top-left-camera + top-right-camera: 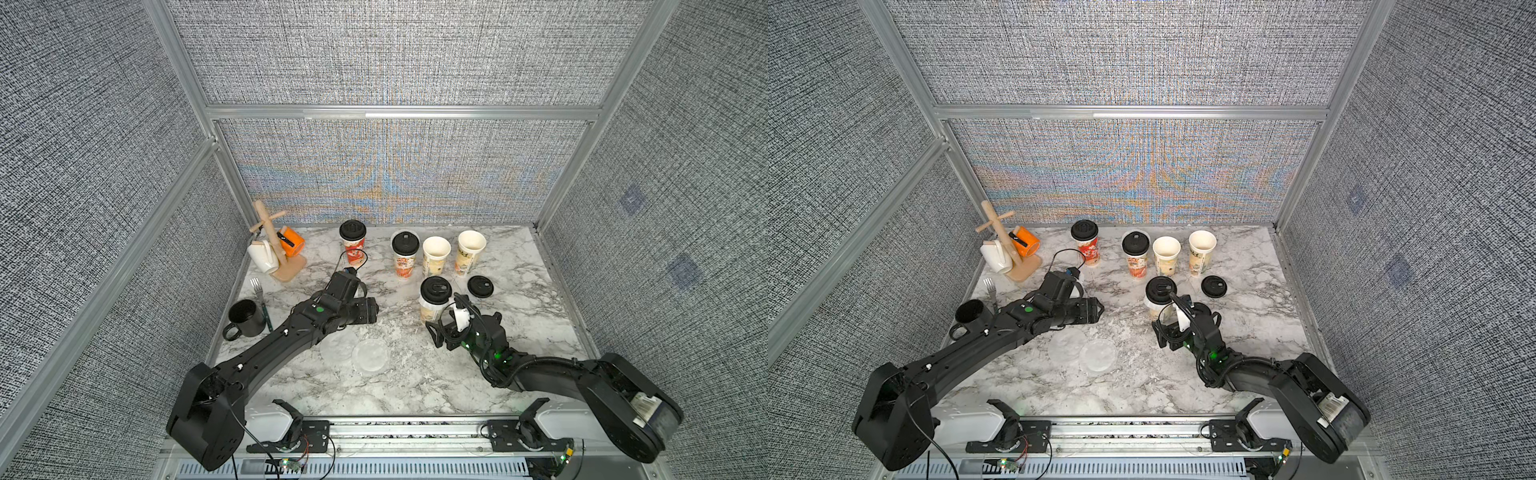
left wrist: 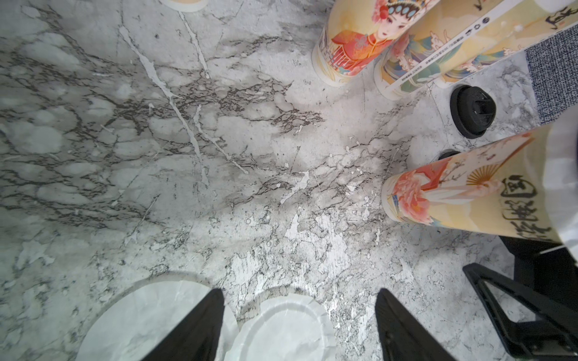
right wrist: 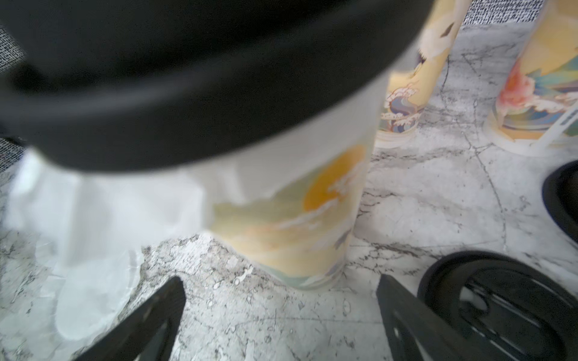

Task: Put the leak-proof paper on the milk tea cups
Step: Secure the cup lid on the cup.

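Left gripper (image 2: 299, 292) spread wide and empty, near two paper discs (image 2: 281, 331) on the marble table (image 2: 187, 156), right gripper (image 3: 280, 279) spread wide, empty, beside a lidded cup (image 3: 297, 218)

The nearest milk tea cup (image 3: 291, 225) and its black lid (image 3: 187, 93) are showing blurred in the right wrist view, the lid running off the top edge. In a top view the left arm (image 1: 270, 347) is covering part of one leak-proof paper (image 1: 337, 348).
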Available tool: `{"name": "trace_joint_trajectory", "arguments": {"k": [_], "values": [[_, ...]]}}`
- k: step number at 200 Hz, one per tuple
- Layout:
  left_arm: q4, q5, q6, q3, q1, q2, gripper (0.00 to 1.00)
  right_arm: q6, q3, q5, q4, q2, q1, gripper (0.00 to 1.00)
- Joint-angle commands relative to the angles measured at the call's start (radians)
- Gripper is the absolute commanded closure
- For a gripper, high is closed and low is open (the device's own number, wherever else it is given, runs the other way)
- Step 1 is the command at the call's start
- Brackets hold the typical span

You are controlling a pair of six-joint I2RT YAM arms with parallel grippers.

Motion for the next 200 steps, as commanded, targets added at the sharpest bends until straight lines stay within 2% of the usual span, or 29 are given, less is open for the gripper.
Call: {"name": "trace_joint_trajectory", "arguments": {"k": [1,70,131,200], "values": [[0.021,-0.039,-0.008,-0.01,0.002,-0.018,0.22,-0.045,0.015,0.007,0.118,0.026,-0.008,0.02],[-0.036,-0.091,-0.015,-0.03,0.002,-0.059,0.22,-0.073,0.086,-0.038,0.197,0.171,-0.029,0.02],[-0.1,-0.14,-0.03,-0.061,0.002,-0.151,0.22,-0.083,0.14,-0.064,0.24,0.259,-0.028,0.02],[-0.146,-0.174,-0.035,-0.089,0.002,-0.224,0.22,-0.038,0.064,-0.002,0.404,0.282,-0.028,0.02]]}}
